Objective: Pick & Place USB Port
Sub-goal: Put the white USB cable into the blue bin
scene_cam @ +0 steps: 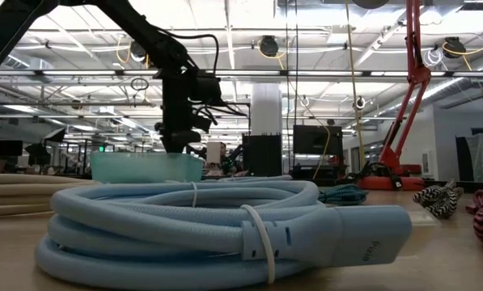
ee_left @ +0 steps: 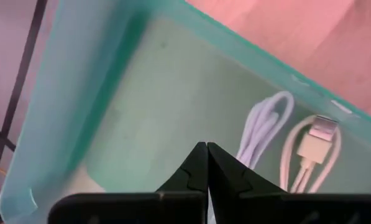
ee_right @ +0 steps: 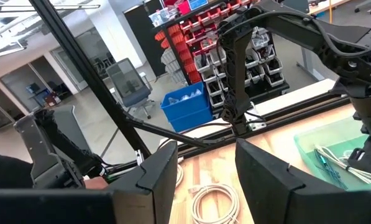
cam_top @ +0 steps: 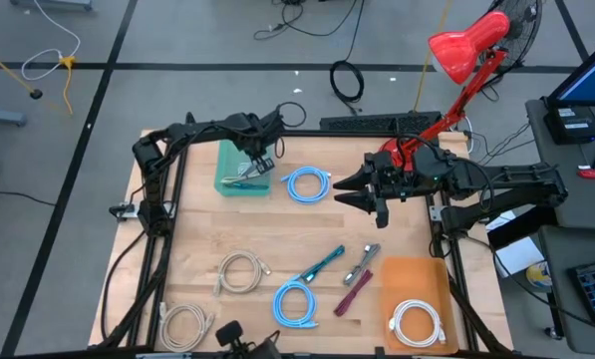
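A teal bin (cam_top: 239,172) sits at the table's far left; in the low view the teal bin (scene_cam: 144,167) stands behind a light-blue cable coil (scene_cam: 225,226). Inside it lie a white cable (ee_left: 263,127) with a USB plug (ee_left: 316,134) and a teal-tipped cable (ee_right: 328,163). My left gripper (ee_left: 207,154) hangs over the bin's inside, shut, with nothing showing between its fingertips; the left gripper (cam_top: 258,163) shows above the bin's right part. My right gripper (ee_right: 205,168) is open, and the right gripper (cam_top: 362,189) hovers over the table's far right, touching nothing.
On the wood lie a blue coil (cam_top: 307,184) beside the bin, a white coil (cam_top: 241,270), a second blue coil (cam_top: 295,303), a teal cable (cam_top: 322,264), a grey USB piece (cam_top: 362,263), a maroon cable (cam_top: 355,293), a beige coil (cam_top: 185,324). An orange bin (cam_top: 417,284) holds a white coil (cam_top: 418,322). A red lamp (cam_top: 464,50) stands far right.
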### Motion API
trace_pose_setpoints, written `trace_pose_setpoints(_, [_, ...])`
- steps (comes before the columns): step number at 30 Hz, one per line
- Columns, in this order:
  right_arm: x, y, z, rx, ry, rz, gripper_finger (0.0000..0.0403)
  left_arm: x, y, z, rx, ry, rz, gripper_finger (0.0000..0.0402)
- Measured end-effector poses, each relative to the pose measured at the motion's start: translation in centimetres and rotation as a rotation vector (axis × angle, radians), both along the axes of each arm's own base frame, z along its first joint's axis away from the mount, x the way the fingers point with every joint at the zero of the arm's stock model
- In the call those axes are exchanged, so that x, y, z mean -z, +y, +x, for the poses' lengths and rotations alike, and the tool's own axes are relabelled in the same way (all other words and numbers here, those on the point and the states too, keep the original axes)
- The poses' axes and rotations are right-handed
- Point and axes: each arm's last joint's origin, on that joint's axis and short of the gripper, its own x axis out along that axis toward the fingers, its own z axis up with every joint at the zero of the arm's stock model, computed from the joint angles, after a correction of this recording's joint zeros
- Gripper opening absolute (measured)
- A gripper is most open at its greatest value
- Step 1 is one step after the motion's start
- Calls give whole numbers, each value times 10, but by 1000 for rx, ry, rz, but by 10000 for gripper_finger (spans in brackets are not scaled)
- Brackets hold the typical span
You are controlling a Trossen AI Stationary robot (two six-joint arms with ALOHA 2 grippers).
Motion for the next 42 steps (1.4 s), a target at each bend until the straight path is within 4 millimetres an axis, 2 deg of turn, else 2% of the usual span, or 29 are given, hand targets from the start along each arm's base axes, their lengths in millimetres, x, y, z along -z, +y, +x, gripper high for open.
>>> trace_pose_setpoints(8, [0,0,0,1,0,-2,150,5,13,-6,-76,-48,-44,1])
trace_pose_setpoints(18, [0,0,0,0,2,1,150,12,15,-5,-79,-79,-101,0])
trace_pose_setpoints(30, [1,7,-1,-24,6,1,150,31,4,1,-59,-51,-203,0])
trace_pose_setpoints(36, [2,8,-1,-26,17,8,150,31,-7,9,-17,-43,-205,0])
trace_pose_setpoints(42, [2,7,-1,-26,23,7,150,27,-9,8,-19,-2,-142,0])
